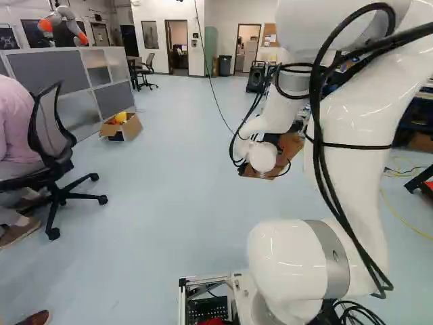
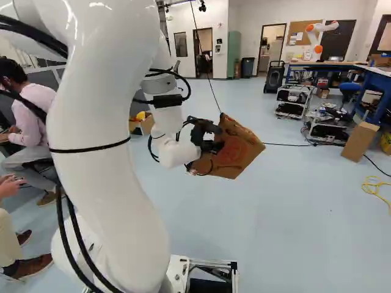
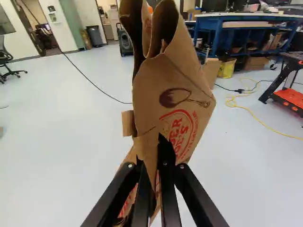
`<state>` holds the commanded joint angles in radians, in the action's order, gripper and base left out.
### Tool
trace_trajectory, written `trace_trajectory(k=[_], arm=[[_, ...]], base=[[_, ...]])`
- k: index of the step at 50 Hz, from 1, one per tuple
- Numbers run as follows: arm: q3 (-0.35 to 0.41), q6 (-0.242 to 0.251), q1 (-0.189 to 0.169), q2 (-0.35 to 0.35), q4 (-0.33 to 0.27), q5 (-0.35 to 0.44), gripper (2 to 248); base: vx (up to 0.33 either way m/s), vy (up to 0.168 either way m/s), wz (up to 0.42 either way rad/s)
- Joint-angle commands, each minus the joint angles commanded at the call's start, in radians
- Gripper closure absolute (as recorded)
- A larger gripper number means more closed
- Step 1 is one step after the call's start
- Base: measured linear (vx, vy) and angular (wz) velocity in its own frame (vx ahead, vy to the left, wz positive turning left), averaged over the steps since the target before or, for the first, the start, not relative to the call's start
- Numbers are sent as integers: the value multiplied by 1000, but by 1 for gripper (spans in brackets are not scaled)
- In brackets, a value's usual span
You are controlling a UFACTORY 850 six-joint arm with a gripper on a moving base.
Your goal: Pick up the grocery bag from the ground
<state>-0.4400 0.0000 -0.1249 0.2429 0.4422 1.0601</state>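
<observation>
Chair (image 1: 54, 128) at the left of the left base view; next, a cardboard box (image 1: 130, 128) with something yellow in it. At the left of the right base view the white arm (image 2: 104, 152) rises from its joint, bends over out of the top, and its far part drops to a wrist turned rightward, with the black gripper (image 2: 212, 137) near the middle.

The fingers stand narrow, pinching a fold of the brown paper grocery bag (image 2: 235, 149) between them, above the floor (image 2: 293, 232). The bag lies just right of the gripper there; in the wrist view it reaches ahead of the fingertips and partly under them.

It is tilted and creased. In the wrist view its long axis runs outward from the fingers, its folded, hollow-looking end farthest away.

Farther right in the right base view come two metal racks (image 2: 290, 111), then a blue desk (image 2: 372, 84) at the upper right.
</observation>
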Motion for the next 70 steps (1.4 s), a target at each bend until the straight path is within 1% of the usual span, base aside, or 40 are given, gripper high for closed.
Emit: trace_trajectory(k=[12, 29, 40, 55, 70], arm=[[62, 0, 22, -91, -77, -33, 228], [161, 0, 57, -239, -202, -86, 228], [215, 0, 76, -318, -270, -114, 228], [276, 0, 98, -408, -346, -146, 228], [318, 0, 113, -471, -399, -169, 228]], base=[[0, 0, 0], [0, 0, 0], [0, 0, 0], [0, 0, 0], [0, 0, 0]])
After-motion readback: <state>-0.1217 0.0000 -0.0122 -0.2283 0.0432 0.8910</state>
